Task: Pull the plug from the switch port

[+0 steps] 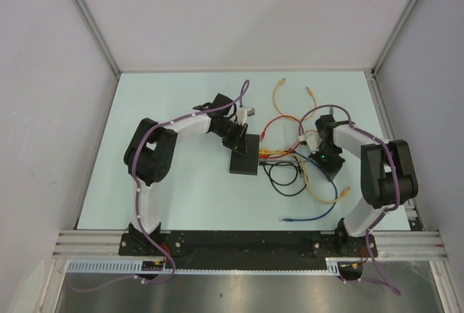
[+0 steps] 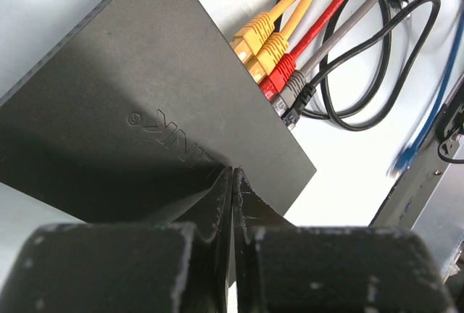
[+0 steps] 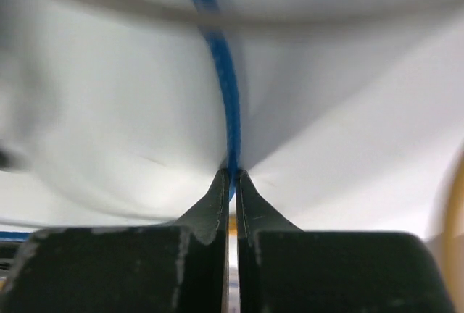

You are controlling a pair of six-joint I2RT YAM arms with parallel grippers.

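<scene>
Your left wrist alone shows five plugs [image 2: 280, 72] in one switch [image 2: 130, 110]; left claw [image 2: 232, 175] pressed closed, right claw [image 3: 233, 175] pinches one blue cable [image 3: 225, 74].

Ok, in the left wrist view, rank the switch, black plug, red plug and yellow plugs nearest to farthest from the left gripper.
1. switch, right at the left gripper.
2. black plug, port row's near end.
3. red plug, mid-row.
4. yellow plugs, far end.

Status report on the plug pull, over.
Left gripper shut, tips at the switch top. Right gripper shut on the blue cable. Yellow, red, grey, black plugs seated in ports. Cables tangled beside it.
</scene>
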